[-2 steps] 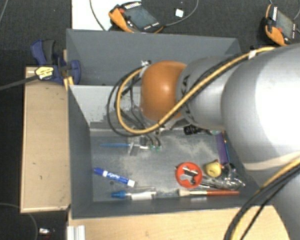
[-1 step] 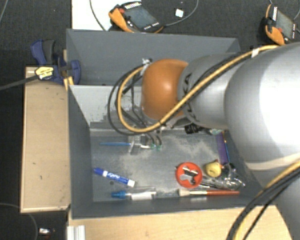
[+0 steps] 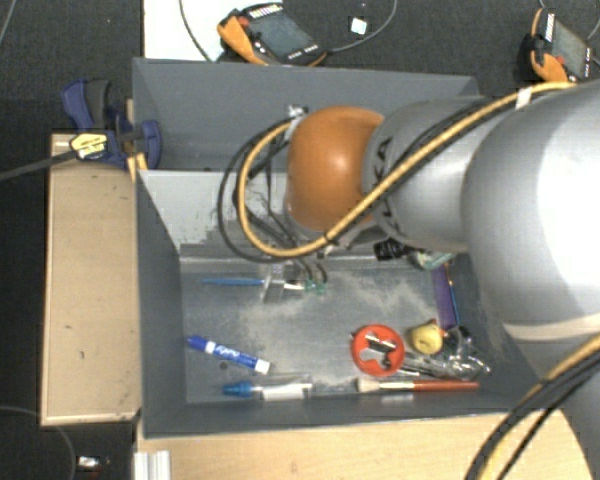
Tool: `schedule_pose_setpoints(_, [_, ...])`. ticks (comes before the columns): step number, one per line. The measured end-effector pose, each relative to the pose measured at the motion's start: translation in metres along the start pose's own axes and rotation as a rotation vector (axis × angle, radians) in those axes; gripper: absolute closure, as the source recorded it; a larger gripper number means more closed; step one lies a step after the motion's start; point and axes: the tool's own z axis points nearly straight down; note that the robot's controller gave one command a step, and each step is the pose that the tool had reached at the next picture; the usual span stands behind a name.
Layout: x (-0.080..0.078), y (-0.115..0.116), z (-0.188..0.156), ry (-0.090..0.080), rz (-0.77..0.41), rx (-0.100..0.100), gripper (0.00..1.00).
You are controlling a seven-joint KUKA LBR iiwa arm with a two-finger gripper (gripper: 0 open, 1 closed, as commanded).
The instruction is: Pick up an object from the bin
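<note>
Tool (image 3: 292, 285) of the arm is low in the grey bin (image 3: 160, 318), close to the foot of the far wall, under the orange cover (image 3: 325, 168) and the looped cables (image 3: 242, 193) of the wrist. Whether it is wide or narrow I cannot tell. The nearest thing is a thin blue stick (image 3: 230, 282), which lies flat along the far wall, just beside the tool on the left side of the view. Well apart from the tool, near the front wall, lie a blue and white marker (image 3: 227, 354) and a pen with a blue cap (image 3: 265, 391). At the front right is a small heap: a red round disc (image 3: 378, 350), a yellow ball (image 3: 426, 339), a purple stick (image 3: 445, 303) and a thin red pencil (image 3: 425, 386).
</note>
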Motion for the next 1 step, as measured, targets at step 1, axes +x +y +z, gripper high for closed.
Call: schedule_pose_setpoints(1, [-0.0001,-0.0001,-0.0213,0.0,0.001,0.0,1.0])
